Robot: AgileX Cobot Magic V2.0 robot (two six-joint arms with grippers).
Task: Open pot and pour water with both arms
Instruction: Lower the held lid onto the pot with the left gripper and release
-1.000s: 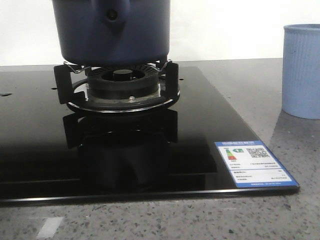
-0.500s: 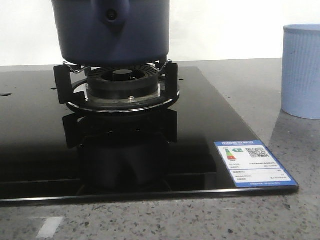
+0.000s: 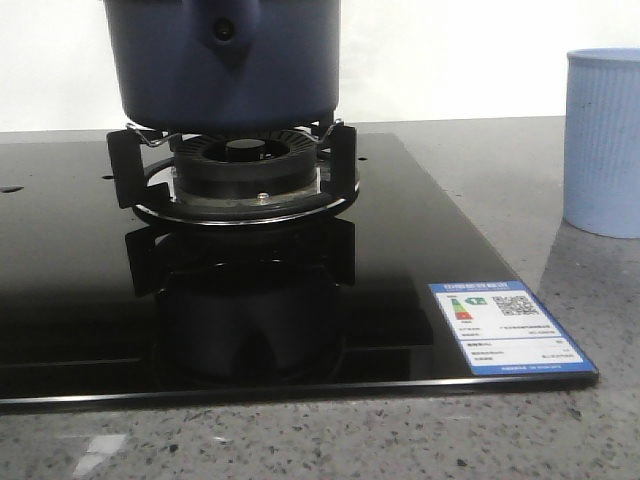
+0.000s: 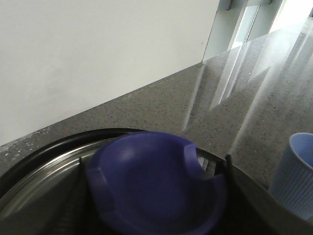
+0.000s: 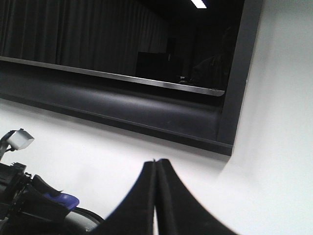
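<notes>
The dark navy pot (image 3: 222,62) stands on the gas burner (image 3: 240,170), its handle bracket and rivet facing me. In the left wrist view its glass lid (image 4: 39,191) with a steel rim carries a blue knob (image 4: 151,196). My left gripper (image 4: 154,159) straddles that knob, with thin dark fingertips (image 4: 227,161) pressed against its two sides. My right gripper (image 5: 156,164) is shut and empty, raised in front of the white wall, with the knob (image 5: 63,199) low to its side. Neither gripper shows in the front view.
A pale-blue ribbed cup (image 3: 603,140) stands on the grey stone counter right of the black glass hob (image 3: 400,250), and shows in the left wrist view (image 4: 296,176). A blue-and-white energy label (image 3: 505,327) sits on the hob's front right corner.
The pot and cup have not moved. A pale wedge-shaped reflection in the glass hob below the burner is still there.
</notes>
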